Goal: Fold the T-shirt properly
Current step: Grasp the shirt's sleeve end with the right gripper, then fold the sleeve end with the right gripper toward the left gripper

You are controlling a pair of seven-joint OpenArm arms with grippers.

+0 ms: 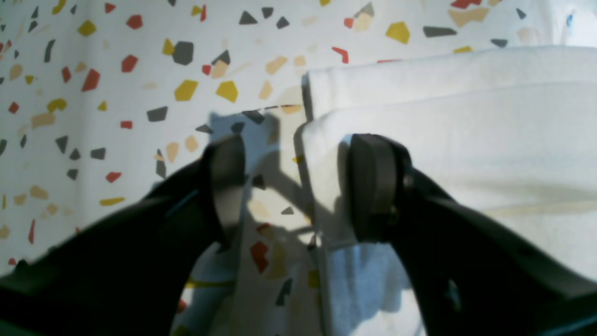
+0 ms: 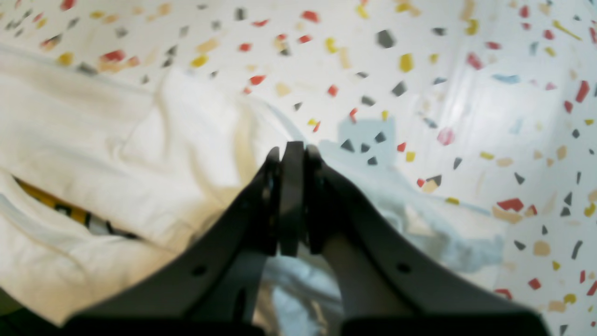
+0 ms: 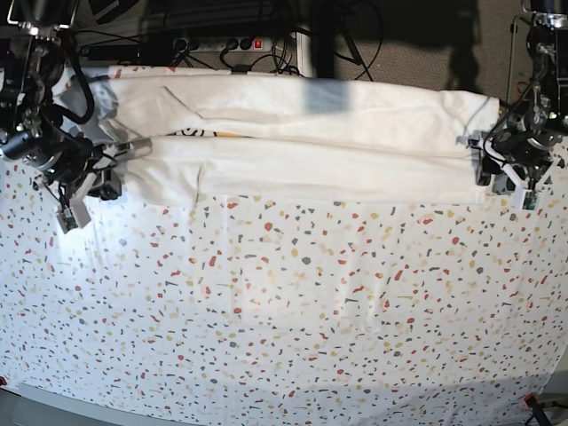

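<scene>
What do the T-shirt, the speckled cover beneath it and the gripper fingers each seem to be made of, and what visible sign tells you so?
T-shirt: soft matte white fabric, probably cotton knit; it creases and lies in folded layers.
Speckled cover: thin, glossy plastic-looking sheet with printed red, yellow and grey flecks; it wrinkles and ripples.
Fingers of the left gripper: dark, smooth, rigid, likely moulded plastic, perhaps rubber-padded; uniform matte surface.

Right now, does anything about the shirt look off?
Mostly tidy: the T-shirt lies in a long folded band on the speckled cover. By the right gripper its end is bunched and rumpled; by the open left gripper the edges look square.
</scene>
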